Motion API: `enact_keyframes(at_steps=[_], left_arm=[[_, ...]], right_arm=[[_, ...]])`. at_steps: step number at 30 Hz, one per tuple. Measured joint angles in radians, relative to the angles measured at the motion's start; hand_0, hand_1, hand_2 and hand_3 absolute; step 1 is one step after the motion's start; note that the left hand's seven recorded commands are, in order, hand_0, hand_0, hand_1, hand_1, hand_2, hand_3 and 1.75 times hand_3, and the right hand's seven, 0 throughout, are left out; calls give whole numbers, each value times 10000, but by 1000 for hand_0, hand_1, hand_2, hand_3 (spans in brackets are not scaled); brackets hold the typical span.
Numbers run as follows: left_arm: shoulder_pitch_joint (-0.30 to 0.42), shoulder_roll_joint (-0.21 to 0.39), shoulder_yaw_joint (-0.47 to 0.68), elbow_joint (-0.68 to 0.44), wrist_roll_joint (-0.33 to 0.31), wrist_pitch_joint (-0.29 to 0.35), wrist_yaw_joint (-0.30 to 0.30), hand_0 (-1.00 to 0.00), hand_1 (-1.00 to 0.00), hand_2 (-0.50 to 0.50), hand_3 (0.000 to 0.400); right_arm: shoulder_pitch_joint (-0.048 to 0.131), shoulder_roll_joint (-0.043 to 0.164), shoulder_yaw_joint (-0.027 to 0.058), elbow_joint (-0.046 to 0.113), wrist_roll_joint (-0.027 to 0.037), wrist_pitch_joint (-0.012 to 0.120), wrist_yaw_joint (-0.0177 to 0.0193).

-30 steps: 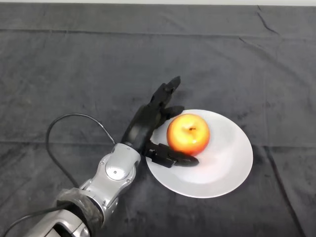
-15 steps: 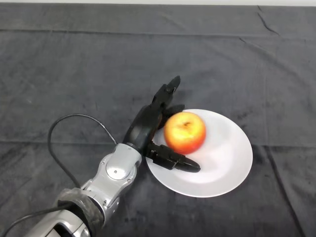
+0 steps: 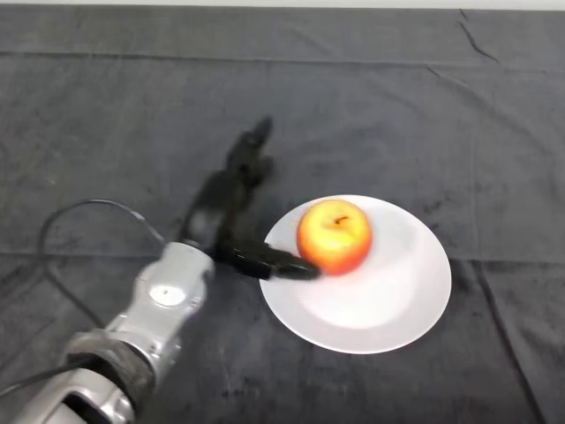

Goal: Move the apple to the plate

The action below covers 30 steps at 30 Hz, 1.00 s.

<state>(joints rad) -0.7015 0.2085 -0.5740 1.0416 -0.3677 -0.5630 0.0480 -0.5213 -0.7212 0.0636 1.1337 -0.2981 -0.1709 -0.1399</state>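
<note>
While the round red-and-yellow apple (image 3: 334,237) sits on the left part of the flat white plate (image 3: 388,309), stem dimple up, the task's thing is already where it belongs, and the remaining risk lies in how the hand leaves it. Only the head view is given, so everything rests on that one look down at the worktop (image 3: 424,115), which is draped in a dark grey cloth.

From the lower left the silver-grey arm (image 3: 163,296) reaches toward the plate, ending in the black left hand (image 3: 216,212), which lies just left of the plate's rim. Its fingers (image 3: 252,146) are stretched out straight toward the far side, well clear of the fruit, and the thumb (image 3: 269,261) sticks out to the right over the plate's left edge, its tip at or just beside the apple's near-left flank. I cannot tell whether that tip is touching the skin. The hand is spread and clamps nothing.

What could go wrong, as I judge it:
- A thumb dragged sideways across the apple could roll it; a round fruit on a shallow plate has little to stop it, and it could run off the rim onto the cloth.
- A thumb catching the plate's edge could tip or slide the plate.

Lifting the hand up and leftward seems safest.
</note>
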Motion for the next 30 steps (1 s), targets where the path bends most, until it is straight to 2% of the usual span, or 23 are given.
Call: enact_keyframes(at_steps=[8, 13, 16, 30], left_arm=[[0, 503, 1145, 373, -198, -744, -262, 0, 0, 0, 0], [6, 849, 1827, 392, -226, -1224, -626, 0, 0, 0, 0], [40, 1138, 2330, 403, -450, -1377, -866, 0, 0, 0, 0], [355, 2540, 4535, 870, -1231, -1475, -1341, 0, 0, 0, 0]], right_arm=[[1, -1, 2, 3, -3, 11, 0], [0, 0, 3, 2, 0, 9, 1], [1, 0, 5, 2, -1, 12, 1], [7, 1, 14, 10, -4, 65, 3]])
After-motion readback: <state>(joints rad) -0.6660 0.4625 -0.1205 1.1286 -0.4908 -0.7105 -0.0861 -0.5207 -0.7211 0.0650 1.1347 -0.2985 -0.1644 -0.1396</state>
